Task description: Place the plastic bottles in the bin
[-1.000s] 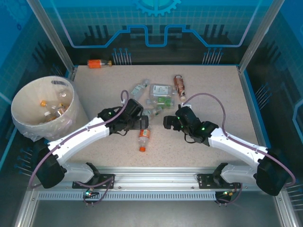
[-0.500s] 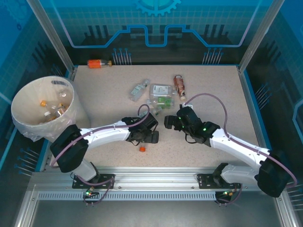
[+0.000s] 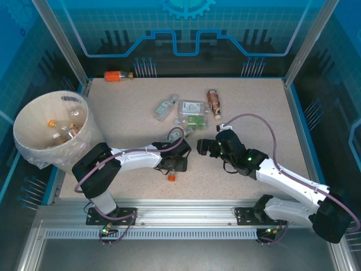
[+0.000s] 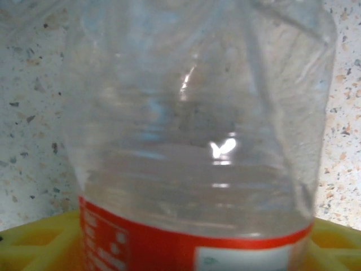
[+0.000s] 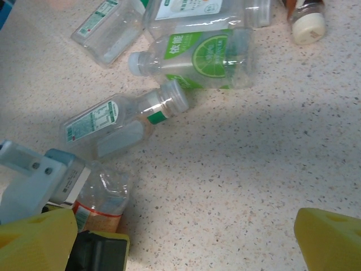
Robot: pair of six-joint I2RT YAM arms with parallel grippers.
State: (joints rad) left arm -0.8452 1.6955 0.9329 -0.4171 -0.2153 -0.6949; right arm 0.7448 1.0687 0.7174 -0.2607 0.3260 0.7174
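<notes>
A clear plastic bottle with a red label (image 4: 192, 141) lies on the table, and its orange cap (image 3: 171, 176) pokes out toward the near edge. My left gripper (image 3: 176, 164) is down over it, shut on its body, with a yellow finger pressed against each side. The same bottle (image 5: 101, 197) sits at the lower left of the right wrist view. My right gripper (image 5: 183, 243) hovers open over bare table just right of it. Several more plastic bottles (image 3: 192, 110) lie in a cluster further back. The bin (image 3: 28, 148) stands at the far left with bottles inside.
A white-capped bottle (image 5: 121, 121) and a lime-labelled one (image 5: 197, 53) lie just beyond my right gripper. A brown bottle (image 3: 214, 101) lies at the cluster's right. An orange bottle (image 3: 118, 75) lies behind the table's back edge. Bare tabletop extends to the right.
My left arm swung right and down onto the red-labelled bottle, and its jaws narrowed around it. My right gripper drifted slightly right and stayed open.
</notes>
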